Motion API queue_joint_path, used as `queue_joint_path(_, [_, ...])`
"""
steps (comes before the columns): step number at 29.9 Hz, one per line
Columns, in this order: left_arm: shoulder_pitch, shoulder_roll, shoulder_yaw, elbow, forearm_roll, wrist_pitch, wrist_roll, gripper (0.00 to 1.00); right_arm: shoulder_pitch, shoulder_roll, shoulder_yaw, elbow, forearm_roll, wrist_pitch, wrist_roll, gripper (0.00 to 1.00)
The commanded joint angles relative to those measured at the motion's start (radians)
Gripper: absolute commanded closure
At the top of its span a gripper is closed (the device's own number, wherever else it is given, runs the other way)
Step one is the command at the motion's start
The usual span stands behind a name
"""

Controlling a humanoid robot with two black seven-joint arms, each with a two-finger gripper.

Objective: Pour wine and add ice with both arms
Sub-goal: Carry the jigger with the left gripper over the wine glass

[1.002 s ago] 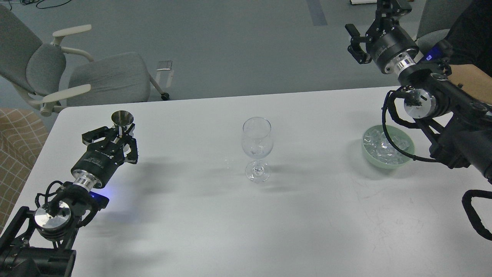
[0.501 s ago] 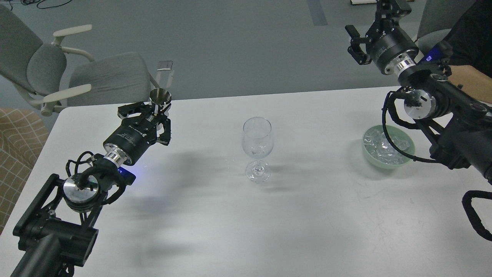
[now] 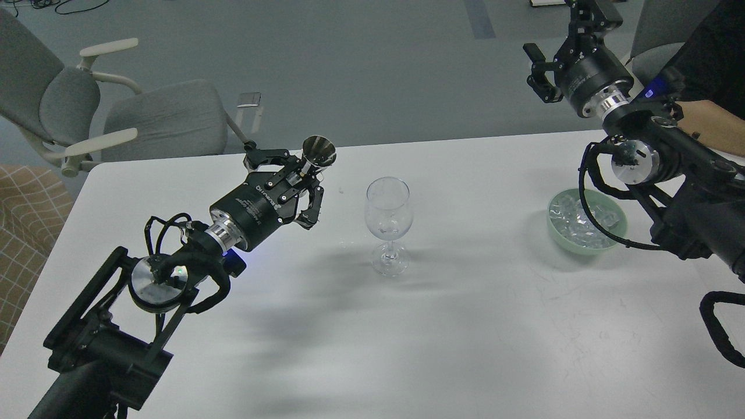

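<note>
Left gripper (image 3: 302, 170) clamped on tilted steel jigger (image 3: 319, 152) just left of wineglass (image 3: 389, 224), right gripper (image 3: 556, 52) raised, fingers spread, empty, ice (image 3: 576, 220) in green bowl (image 3: 618, 224) on white table (image 3: 465, 326).

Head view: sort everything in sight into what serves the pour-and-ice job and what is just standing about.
In the job: small steel measuring cup held in the left gripper; clear stemmed wine glass; pale green bowl of clear ice cubes; right gripper, raised and empty.

Standing about: grey office chair; person's bare forearm.
</note>
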Motion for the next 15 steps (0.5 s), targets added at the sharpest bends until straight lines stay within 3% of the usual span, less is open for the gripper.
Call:
queue_joint_path(1, [-0.015, -0.015, 0.024, -0.004, 0.011, 0.03, 0.002, 1.0, 0.0, -0.001, 0.001, 0.0, 0.0, 0.0, 0.0, 0.0])
queue_joint_path(15, [-0.086, -0.111, 0.07, 0.004, 0.109, 0.131, 0.016, 1.0, -0.006, -0.001, 0.001, 0.006, 0.0, 0.001, 0.0, 0.0])
